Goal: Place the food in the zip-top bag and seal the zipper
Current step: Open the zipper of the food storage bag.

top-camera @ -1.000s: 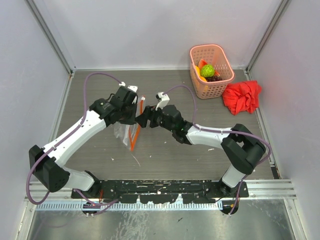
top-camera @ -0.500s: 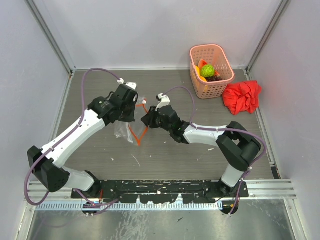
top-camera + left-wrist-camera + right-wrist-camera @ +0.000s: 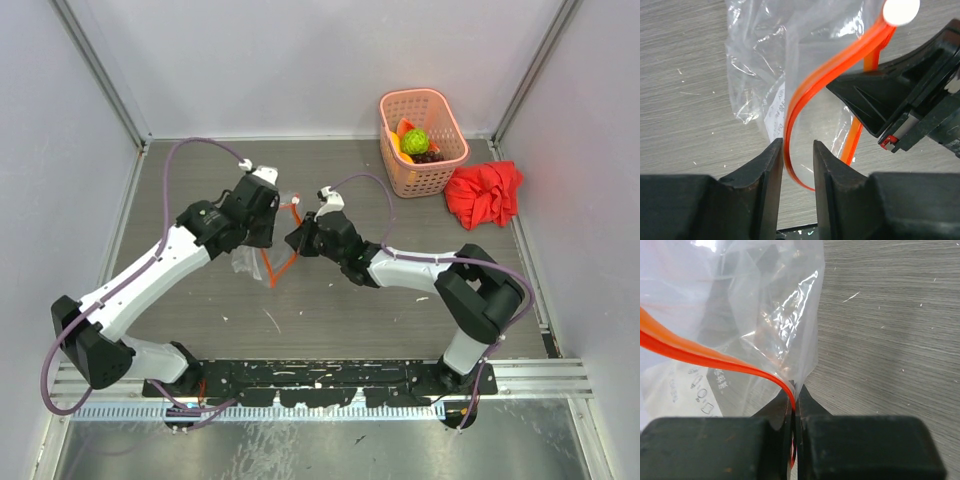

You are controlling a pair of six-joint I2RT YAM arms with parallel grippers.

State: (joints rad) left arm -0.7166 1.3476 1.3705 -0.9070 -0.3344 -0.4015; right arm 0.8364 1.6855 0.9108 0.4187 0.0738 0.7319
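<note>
Currently, the left claw (image 3: 796, 145) is held slightly open, and the zipper (image 3: 840, 65) of the zip-top bag (image 3: 760, 45) is seen curving loosely between its fingers above the bench (image 3: 330, 310). The zipper is pinched by the closed right claw (image 3: 795, 390). Far right, the food (image 3: 415, 141) is seen in the pink basket (image 3: 447, 118), well apart from the bag.

The zip-top bag (image 3: 760, 60) is thin clear plastic, crinkled and glossy, catching highlights. Its zipper (image 3: 790, 120) reads as smooth, shiny orange-red plastic. The table (image 3: 330, 310) underneath looks like matt grey wood grain, lightly scuffed. Far right, the basket (image 3: 425, 180) is pink lattice plastic, and the cloth (image 3: 485, 192) is soft, rumpled red fabric.
</note>
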